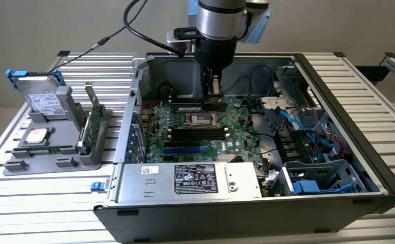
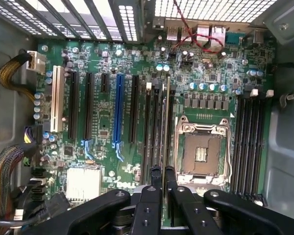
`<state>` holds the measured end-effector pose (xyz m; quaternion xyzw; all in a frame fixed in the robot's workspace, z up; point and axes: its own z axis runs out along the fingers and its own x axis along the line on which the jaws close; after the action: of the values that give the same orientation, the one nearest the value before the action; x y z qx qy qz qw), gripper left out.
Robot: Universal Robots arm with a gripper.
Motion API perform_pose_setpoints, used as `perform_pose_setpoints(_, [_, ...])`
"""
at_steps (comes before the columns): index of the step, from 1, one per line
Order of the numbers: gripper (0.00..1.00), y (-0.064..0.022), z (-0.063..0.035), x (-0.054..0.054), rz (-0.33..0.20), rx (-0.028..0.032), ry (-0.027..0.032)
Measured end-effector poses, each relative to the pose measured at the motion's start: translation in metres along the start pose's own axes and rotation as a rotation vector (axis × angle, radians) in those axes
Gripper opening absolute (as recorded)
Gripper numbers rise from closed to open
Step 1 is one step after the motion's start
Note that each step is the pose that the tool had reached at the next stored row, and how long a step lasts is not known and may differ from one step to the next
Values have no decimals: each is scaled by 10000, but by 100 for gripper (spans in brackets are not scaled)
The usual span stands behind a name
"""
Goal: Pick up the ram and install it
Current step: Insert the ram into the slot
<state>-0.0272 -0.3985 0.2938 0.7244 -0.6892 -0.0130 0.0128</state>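
Down inside the open computer case (image 1: pixel 333 91), the gripper (image 2: pixel 161 172) hangs low over the motherboard (image 2: pixel 103 73), and it is clamped on the ram (image 2: pixel 165 122). From the wrist view the stick shows edge-on, a thin pale line running away from the two black fingers (image 2: pixel 153 182) that pinch it from either side. It sits right over the bank of memory slots (image 2: pixel 149 127) just beside the CPU socket (image 2: pixel 203 154), lined up along their length. Whether its lower edge has met a slot, I cannot tell from here. From the exterior view the arm stands upright above the far side of the board, with the gripper (image 1: pixel 214 90) down among the parts. As for the stick itself, I'd judge it light and stiff but thin, so it would flex or crack under a sideways push. The flat faces near the upper edge look the sensible place to hold, as the fingers do now, well clear of the contact edge below. A pinch on so narrow a board could let it tilt, so it probably wants pressing straight down and evenly.
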Motion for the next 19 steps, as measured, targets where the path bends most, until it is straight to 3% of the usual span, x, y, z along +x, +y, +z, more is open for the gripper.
perform_pose_setpoints(19, [13, -49, 345, 54, 278, 0, -9])
